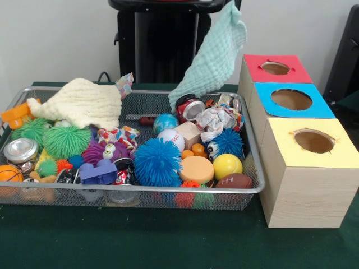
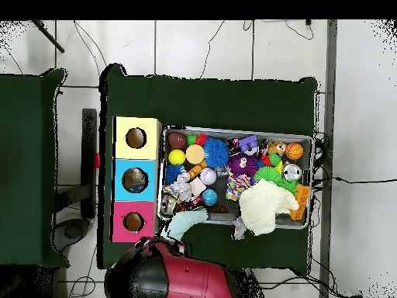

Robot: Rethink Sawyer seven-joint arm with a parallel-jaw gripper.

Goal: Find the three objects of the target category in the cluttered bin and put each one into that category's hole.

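The wire mesh bin (image 1: 140,190) sits on the green table, full of toys; it also shows in the overhead view (image 2: 233,130). A mint green cloth (image 1: 216,56) hangs in the air over the bin's back right corner, its lower edge just above a tin can (image 1: 190,107). My gripper (image 1: 234,3) is at the picture's top edge, shut on the cloth's upper corner and mostly out of frame. In the overhead view the cloth (image 2: 186,223) trails from under the red arm (image 2: 174,275). Three boxes with holes stand beside the bin: red (image 1: 255,70), blue (image 1: 263,95), yellow (image 1: 280,151).
In the bin lie a cream cloth (image 1: 84,101), a blue spiky ball (image 1: 157,162), a green spiky ball (image 1: 66,140), a baseball (image 1: 170,139), a yellow ball (image 1: 227,166), a brown football (image 1: 234,181), a small basketball (image 1: 9,174) and an orange disc (image 1: 197,169).
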